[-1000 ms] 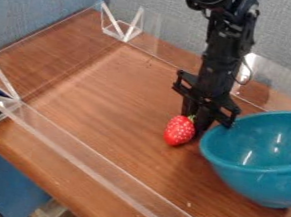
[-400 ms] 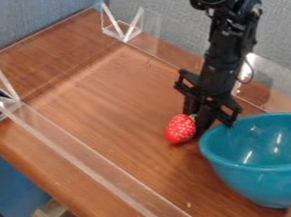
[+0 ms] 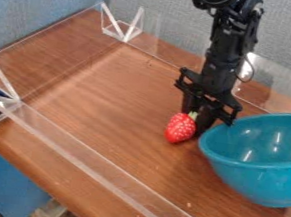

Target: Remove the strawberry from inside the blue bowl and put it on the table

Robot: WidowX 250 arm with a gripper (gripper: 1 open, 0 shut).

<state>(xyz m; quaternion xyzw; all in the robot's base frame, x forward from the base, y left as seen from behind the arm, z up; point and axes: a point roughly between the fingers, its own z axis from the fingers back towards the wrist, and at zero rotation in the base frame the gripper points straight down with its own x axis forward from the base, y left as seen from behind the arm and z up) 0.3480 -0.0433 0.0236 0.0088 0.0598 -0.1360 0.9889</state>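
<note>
Black all over, matte with a few dull highlights. Slim arm [image 3: 226,46], built of stacked boxy segments, bulkier rounded housing at top edge of frame. Just above the gripper [image 3: 203,115], a wider crossbar bracket sticking out to both sides like short wings. Below the bracket, two thin dark fingers [image 3: 195,113] (edges hard to separate at this resolution). Small pale glint on the segment above the bracket, maybe a screw or label, too small to tell. One thin black cable looping out on the right side, no readable markings, no colour accents.
</note>
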